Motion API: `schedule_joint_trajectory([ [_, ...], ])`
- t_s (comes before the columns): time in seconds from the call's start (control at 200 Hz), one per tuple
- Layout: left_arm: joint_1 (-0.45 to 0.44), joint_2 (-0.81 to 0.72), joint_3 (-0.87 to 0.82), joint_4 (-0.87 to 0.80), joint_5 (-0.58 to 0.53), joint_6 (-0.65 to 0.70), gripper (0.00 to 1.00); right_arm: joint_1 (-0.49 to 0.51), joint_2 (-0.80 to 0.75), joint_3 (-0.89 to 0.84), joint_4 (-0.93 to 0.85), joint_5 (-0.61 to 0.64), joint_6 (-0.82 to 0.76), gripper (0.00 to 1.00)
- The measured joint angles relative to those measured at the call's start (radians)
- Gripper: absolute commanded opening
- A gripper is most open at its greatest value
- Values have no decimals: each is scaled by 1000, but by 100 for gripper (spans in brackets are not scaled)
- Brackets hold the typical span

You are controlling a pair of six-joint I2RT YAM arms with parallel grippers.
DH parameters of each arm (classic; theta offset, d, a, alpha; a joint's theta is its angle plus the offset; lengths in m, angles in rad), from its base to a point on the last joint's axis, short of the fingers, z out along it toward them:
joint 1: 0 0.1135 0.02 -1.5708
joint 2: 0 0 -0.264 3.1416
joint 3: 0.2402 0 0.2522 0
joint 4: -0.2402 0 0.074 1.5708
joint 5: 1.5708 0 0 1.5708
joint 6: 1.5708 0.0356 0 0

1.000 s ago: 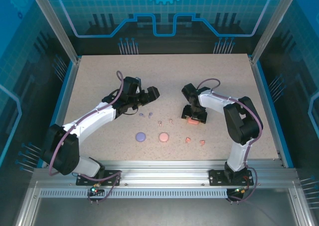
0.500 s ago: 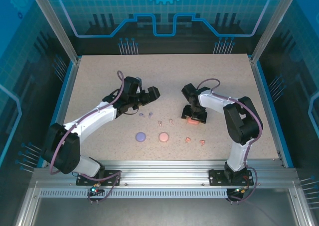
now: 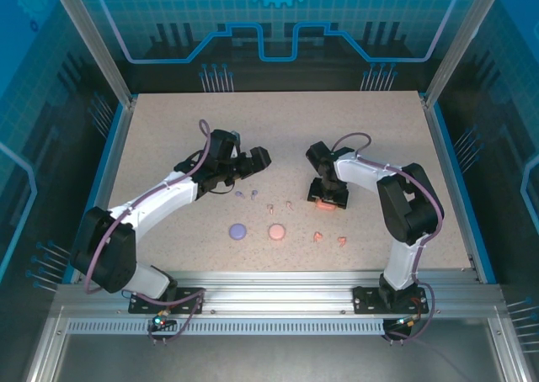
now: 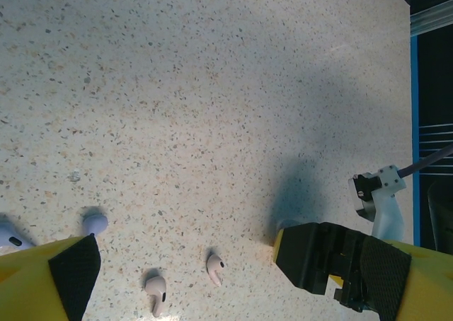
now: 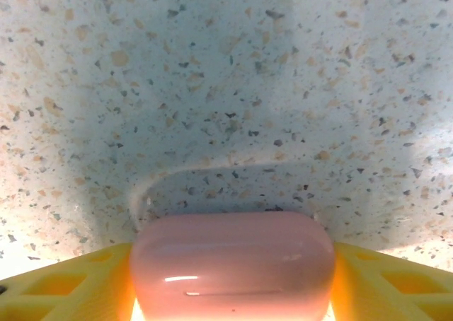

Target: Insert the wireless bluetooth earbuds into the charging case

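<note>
Speckled beige table (image 3: pixel 379 129) is sitting inside an aluminium frame (image 3: pixel 278 285) with blue-lit clear panels (image 3: pixel 168 29). Its matte, level top is offering small parts nothing to lodge against.

The wireless bluetooth earbuds are lying loose on it in pairs. The purple earbuds (image 3: pixel 239 194) are nearest the left end effector (image 3: pixel 253 159), the pale pink earbuds (image 3: pixel 270 206) are just beside them, and the coral earbuds (image 3: pixel 317 236) are nearer the front edge. A purple case (image 3: pixel 237 230) and a pink case (image 3: pixel 276 230) are resting just left of the coral earbuds.

The left end effector is hanging spread wide with nothing in it. The right end effector (image 3: pixel 327 198) is clamping the coral charging case (image 5: pixel 232 261) against the table, its yellow fingers (image 5: pixel 71 289) pressing on both ends. That lid is shut.

Each bud is probably going to feel featherlight, rigid and glossy, so it may be squirting sideways under a hard pinch. Pinching lightly across the bulb, with the stem pointing down toward the case, looks safest. The pebble-smooth case is likely slippery too, so gripping low on its flatter ends should be steadying it.
</note>
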Motion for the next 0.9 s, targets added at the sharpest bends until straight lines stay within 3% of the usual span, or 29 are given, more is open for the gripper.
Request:
schedule_joint_trajectory([
  [0.12,-1,15,-1,35,30,-6,99,1,-1,0,0,0,5,56],
  [0.35,-33,16,-56,180,74,-37,99,0,-3,18,-7,-15,16,56],
  [0.615,-80,56,-182,505,124,-84,99,-51,-3,147,9,-117,88,55],
  [0.9,-137,180,-219,809,116,-105,95,-124,10,212,81,-268,271,55],
])
